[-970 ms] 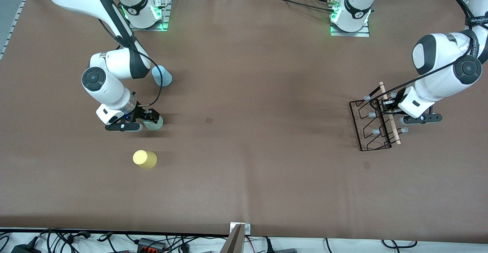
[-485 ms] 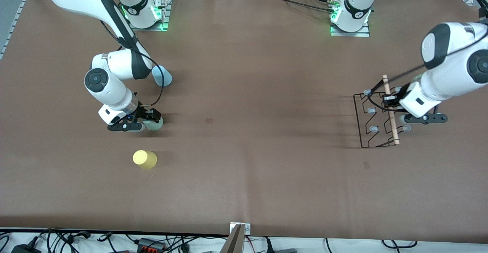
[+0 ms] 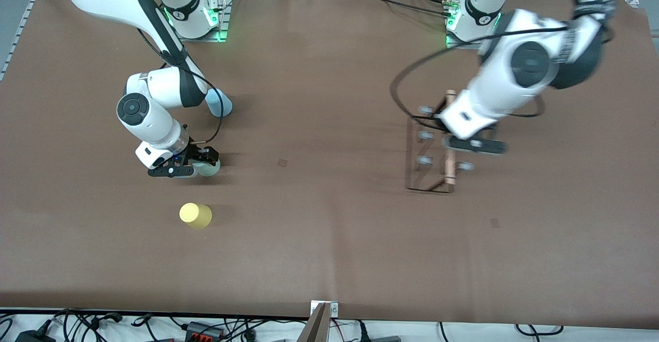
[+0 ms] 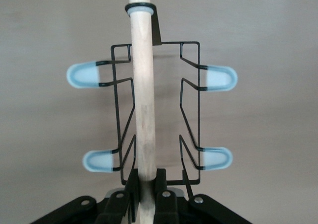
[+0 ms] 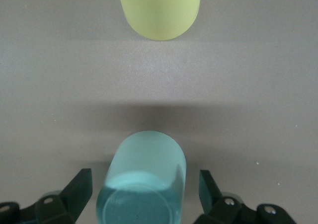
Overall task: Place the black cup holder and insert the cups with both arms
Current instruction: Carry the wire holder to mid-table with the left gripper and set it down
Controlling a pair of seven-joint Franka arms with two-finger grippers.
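Black cup holder: thin wire rack with a wooden rod handle and pale-tipped pegs, held up in the air over the table's middle, toward the left arm's end. The rod runs straight out from between the jaws; four pegs show in the left wrist view, two on each side of the rod.

Left gripper: jaws closed tight on the rod handle near one end, carrying the whole rack.

Pale grey-green cup: standing mouth down on the table, toward the right arm's end, between the jaws of the right gripper.

Right gripper: low at the table, jaws spread wide on either side of the grey-green cup, each finger clear of the cup wall; it has hold of nothing.

Yellow cup: mouth down on the table, straight out ahead of the right jaws, well apart from the grey-green cup and nearer the front camera.

Light blue cup: on the table, farther from the front camera than the grey-green cup, partly covered by the right arm.

Table: brown surface.
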